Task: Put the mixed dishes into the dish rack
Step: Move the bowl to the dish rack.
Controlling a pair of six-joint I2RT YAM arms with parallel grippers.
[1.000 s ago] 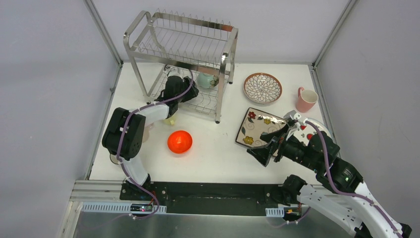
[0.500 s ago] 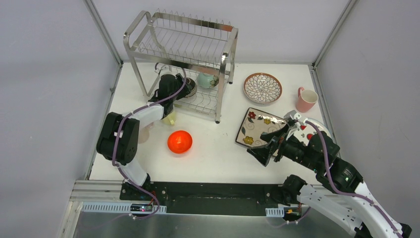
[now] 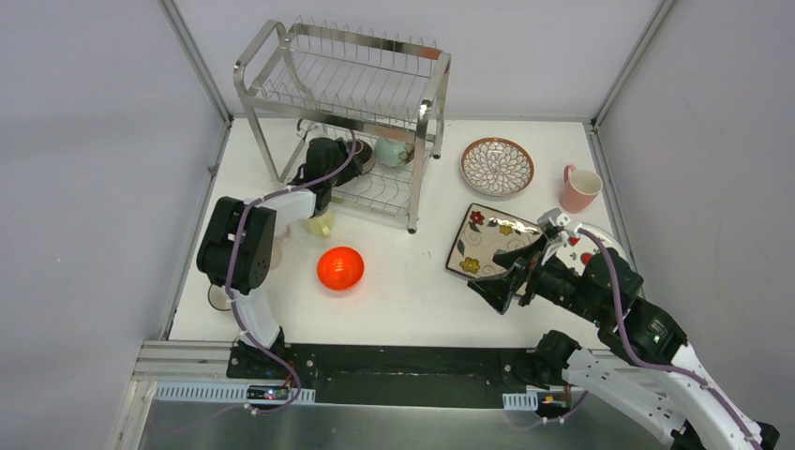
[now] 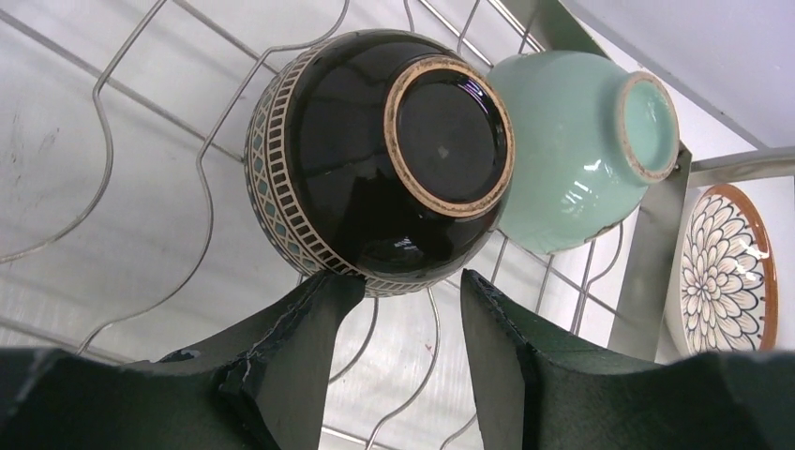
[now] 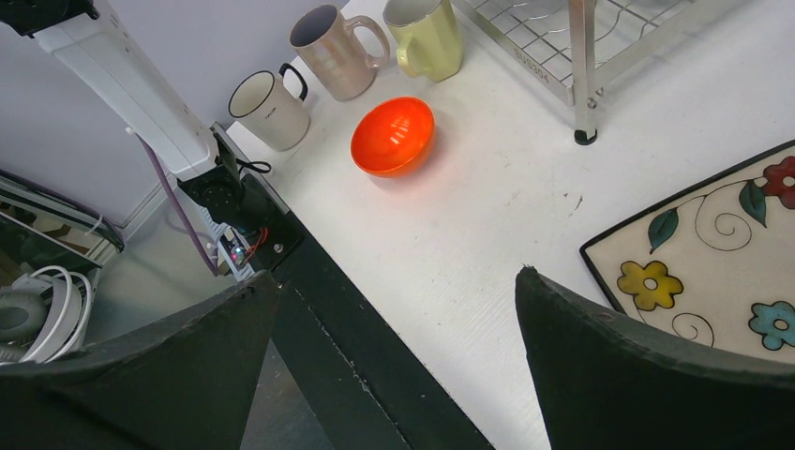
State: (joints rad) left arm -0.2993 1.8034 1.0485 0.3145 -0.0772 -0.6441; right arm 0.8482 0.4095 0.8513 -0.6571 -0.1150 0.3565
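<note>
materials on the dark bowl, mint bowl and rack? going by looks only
Dark bowl: likely glazed ceramic; glossy black with sharp highlights, and a tan foot ring that looks unglazed.
Mint bowl: likely glazed ceramic too; smooth pale green sheen, with a duller foot ring.
Rack: metal, probably polished or chromed steel; bright mirror-like tubes and thin shiny wires.

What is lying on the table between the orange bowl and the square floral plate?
Nothing: in the top view, bare white table separates the orange bowl from the square floral plate. The right wrist view shows the same.
</note>
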